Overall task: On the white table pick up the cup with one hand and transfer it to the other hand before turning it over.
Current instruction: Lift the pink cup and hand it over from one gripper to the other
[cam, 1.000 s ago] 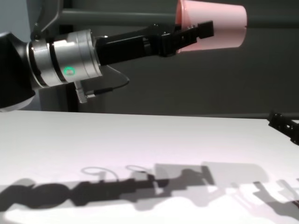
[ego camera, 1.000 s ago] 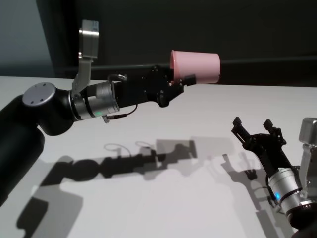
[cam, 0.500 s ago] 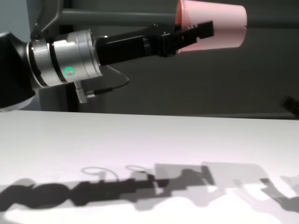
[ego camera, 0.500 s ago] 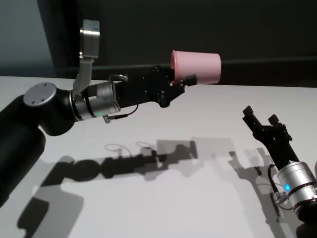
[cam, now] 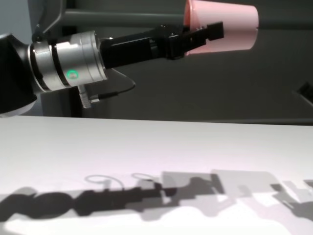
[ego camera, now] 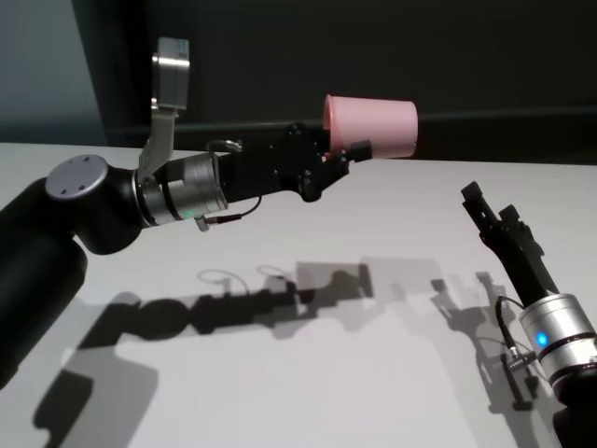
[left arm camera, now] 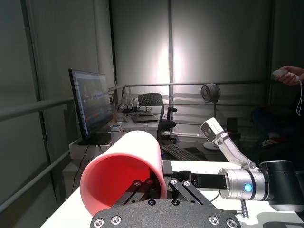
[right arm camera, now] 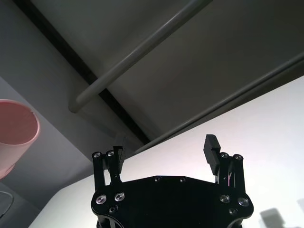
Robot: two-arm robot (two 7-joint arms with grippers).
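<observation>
My left gripper (ego camera: 343, 155) is shut on the rim of the pink cup (ego camera: 371, 126) and holds it on its side, high above the white table (ego camera: 280, 373). The cup's mouth faces the left wrist camera (left arm camera: 121, 173) and its base points to the right. The chest view shows the cup (cam: 227, 27) in the left gripper (cam: 203, 33) at the top. My right gripper (ego camera: 492, 215) is open and empty, raised to the right of the cup and lower, apart from it. In the right wrist view the open right gripper (right arm camera: 164, 149) points roughly level past the table, with the cup (right arm camera: 14, 137) off to one side.
The arms cast shadows (ego camera: 280, 299) on the table's middle. A dark wall with a horizontal rail (cam: 122, 17) stands behind the table. The left wrist view shows a room beyond with a monitor (left arm camera: 90, 107) and a chair.
My right arm has lifted and turned, so its gripper now sits slightly higher. The left arm and the cup have not moved.
</observation>
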